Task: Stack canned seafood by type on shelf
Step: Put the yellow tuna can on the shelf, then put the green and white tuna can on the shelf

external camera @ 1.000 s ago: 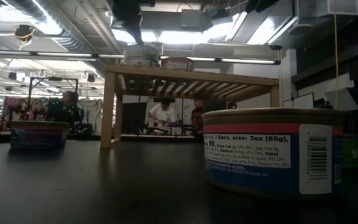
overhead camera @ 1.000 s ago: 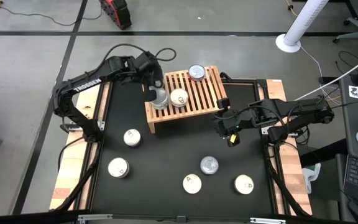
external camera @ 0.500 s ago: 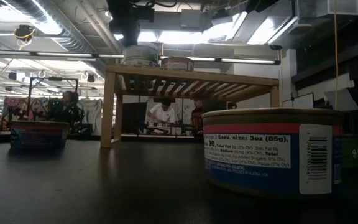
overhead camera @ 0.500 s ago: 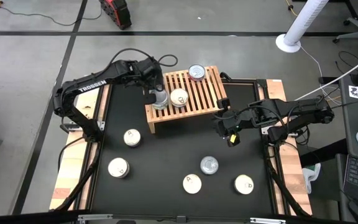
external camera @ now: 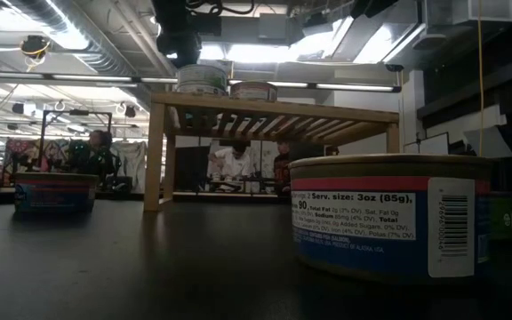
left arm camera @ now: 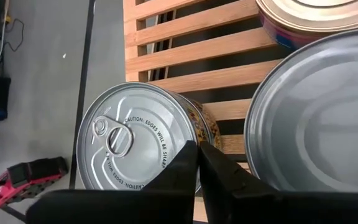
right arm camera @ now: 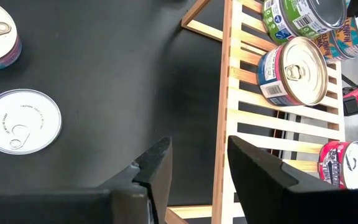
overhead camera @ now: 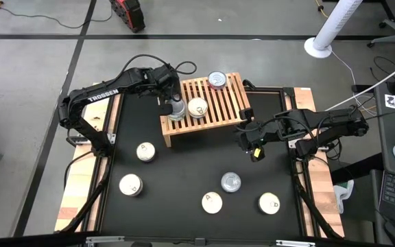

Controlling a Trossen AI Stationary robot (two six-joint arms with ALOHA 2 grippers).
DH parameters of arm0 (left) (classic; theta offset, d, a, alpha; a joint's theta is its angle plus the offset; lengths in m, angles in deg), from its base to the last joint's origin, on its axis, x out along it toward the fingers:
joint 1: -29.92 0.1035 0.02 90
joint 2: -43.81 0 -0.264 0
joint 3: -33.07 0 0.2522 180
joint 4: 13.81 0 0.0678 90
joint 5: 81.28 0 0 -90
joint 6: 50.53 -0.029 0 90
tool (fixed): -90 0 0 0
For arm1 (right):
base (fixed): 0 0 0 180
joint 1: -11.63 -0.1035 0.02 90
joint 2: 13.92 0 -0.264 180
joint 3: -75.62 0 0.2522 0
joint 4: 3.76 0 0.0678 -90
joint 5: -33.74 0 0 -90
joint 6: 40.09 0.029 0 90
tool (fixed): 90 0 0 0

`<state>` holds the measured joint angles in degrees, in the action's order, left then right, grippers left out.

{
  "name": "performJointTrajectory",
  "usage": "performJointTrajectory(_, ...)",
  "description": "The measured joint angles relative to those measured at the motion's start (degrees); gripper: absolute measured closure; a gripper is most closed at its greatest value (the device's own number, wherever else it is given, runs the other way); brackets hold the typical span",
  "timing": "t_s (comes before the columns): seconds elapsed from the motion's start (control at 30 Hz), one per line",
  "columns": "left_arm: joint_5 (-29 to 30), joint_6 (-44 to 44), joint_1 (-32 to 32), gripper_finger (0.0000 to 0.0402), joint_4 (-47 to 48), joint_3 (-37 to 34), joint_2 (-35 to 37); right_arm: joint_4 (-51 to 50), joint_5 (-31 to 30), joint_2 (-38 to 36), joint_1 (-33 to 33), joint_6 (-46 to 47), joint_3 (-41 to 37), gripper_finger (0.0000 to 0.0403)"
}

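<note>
The light-wood shelf [overhead camera: 218,103] stands at the table's far side. At its left end is a stack of two tins, the top one silver-lidded [overhead camera: 177,111] [left arm camera: 316,124] with a green label [right arm camera: 291,18]. Beside the stack sits a cream-lidded tin [overhead camera: 197,106] and at the far edge a silver pull-tab tin [overhead camera: 216,79] [left arm camera: 138,149]. My left gripper [overhead camera: 171,104] [left arm camera: 197,155] is shut, its tips at the top tin's far-left rim. My right gripper [overhead camera: 242,140] [right arm camera: 197,149] hangs open above the table, right of the shelf, holding nothing. My left gripper points down at a slant, with its shut fingertips [left arm camera: 225,180] right next to the rim [left arm camera: 248,155] of the stack's top tin. I cannot tell whether they touch the rim. The tin lies flat on the one below it.
Several loose tins lie on the black tabletop: white-lidded ones [overhead camera: 145,151] [overhead camera: 130,184] [overhead camera: 212,202] [overhead camera: 269,203] and a silver one [overhead camera: 231,182]. A red-and-blue tin [external camera: 389,213] fills the near low view. Wooden rails run along the table's sides. People sit in the room behind.
My left gripper has come down toward the stack at the shelf's left end, staying shut. The tins have kept their places.
</note>
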<state>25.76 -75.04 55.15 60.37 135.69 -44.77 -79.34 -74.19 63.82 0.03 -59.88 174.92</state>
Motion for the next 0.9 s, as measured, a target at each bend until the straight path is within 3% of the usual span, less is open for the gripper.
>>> performJointTrajectory(0.3, 0.00, -0.35, -0.11, 0.0369, -0.02, 0.00, -0.02, 0.00, 0.00, 0.00, -0.02, 0.01, 0.00, 0.0249)
performJointTrajectory(0.67, 6.41, -0.62, -1.59, 0.0253, -0.15, 0.00, -0.07, -0.06, 0.00, 0.00, -0.02, 0.01, 0.00, 0.0249)
performJointTrajectory(0.9, 7.46, -2.05, -5.11, 0.0232, -0.19, 0.00, -0.02, -0.09, 1.67, 0.00, 0.00, 0.09, 0.00, 0.0249)
